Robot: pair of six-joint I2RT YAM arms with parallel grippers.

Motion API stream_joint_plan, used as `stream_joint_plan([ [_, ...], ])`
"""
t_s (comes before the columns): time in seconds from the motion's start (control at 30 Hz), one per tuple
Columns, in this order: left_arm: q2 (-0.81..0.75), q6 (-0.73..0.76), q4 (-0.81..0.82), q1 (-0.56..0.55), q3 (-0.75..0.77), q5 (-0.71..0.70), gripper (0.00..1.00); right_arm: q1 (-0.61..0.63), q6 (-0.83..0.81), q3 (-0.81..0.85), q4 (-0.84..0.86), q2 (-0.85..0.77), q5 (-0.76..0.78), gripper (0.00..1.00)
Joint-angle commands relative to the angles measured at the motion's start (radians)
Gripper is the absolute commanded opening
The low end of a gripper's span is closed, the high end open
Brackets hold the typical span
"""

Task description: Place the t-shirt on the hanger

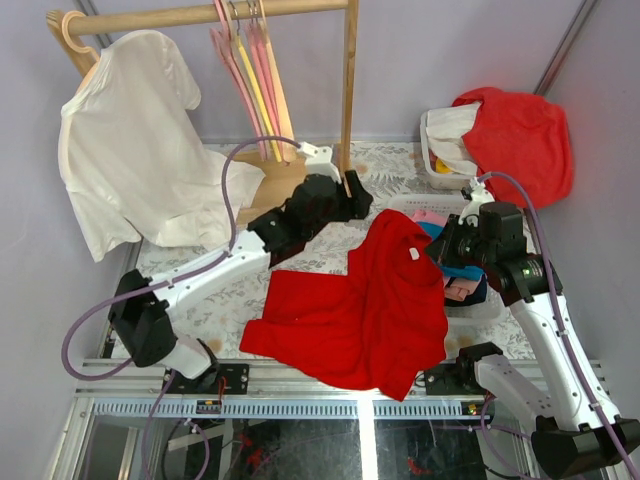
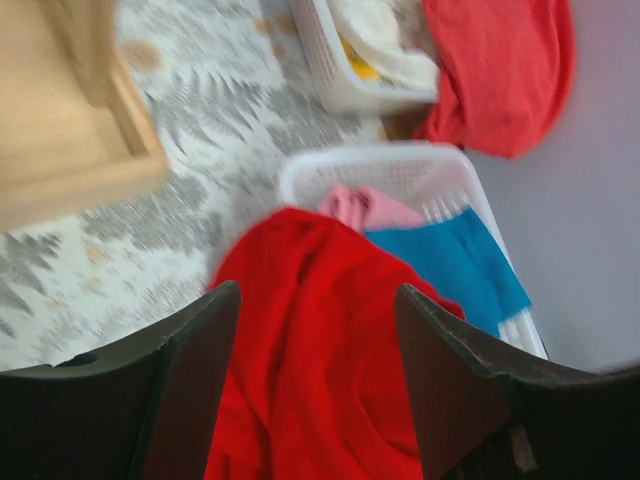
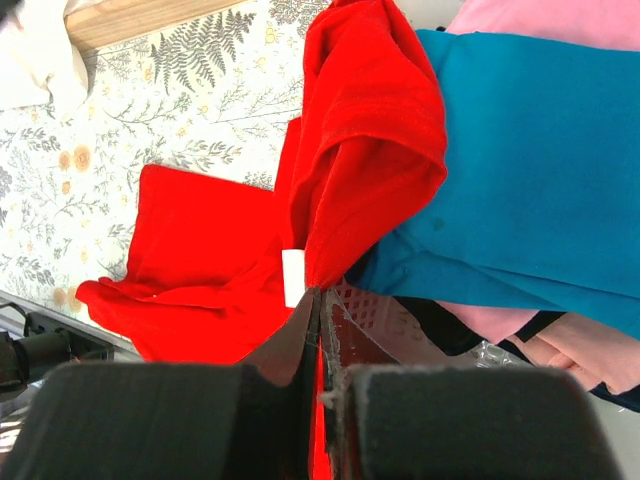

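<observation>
Pinching the t-shirt (image 3: 370, 130) by its white label (image 3: 292, 277), right fingers (image 3: 275, 365) clamp; left fingers (image 2: 190, 350) gape.

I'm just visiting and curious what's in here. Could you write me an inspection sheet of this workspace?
Surface: floral table, partly under cloth.
Job's things: red t-shirt sprawled, its top draped over a basket; no hanger off the rail.
Clutter: blue cloth, pink cloth in that basket; second basket with a red-orange garment.
Pincers: right pincer shut on the t-shirt by its label; left pincer open above it.
Cables: purple cable along each arm.
Surroundings: rail with hangers, a white shirt; plain walls.
</observation>
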Motion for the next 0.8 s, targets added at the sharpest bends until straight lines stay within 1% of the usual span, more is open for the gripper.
stream_joint_plan([
  [0.0, -0.012, -0.092, -0.074, -0.104, -0.033, -0.039, 0.63, -0.004, -0.008, 0.000, 0.042, -0.009, -0.017, 0.00],
  [0.2, 0.002, -0.133, -0.117, -0.193, -0.035, -0.085, 0.65, -0.004, 0.005, -0.011, 0.062, -0.012, -0.048, 0.00],
  [0.43, 0.087, -0.158, -0.145, -0.252, -0.015, -0.102, 0.65, -0.004, 0.008, -0.025, 0.077, -0.010, -0.071, 0.00],
  [0.6, 0.159, -0.158, -0.163, -0.268, 0.020, -0.114, 0.65, -0.004, 0.010, -0.027, 0.078, -0.014, -0.074, 0.00],
  [0.77, 0.201, -0.156, -0.162, -0.274, 0.041, -0.116, 0.62, -0.003, 0.008, -0.023, 0.077, -0.020, -0.080, 0.00],
])
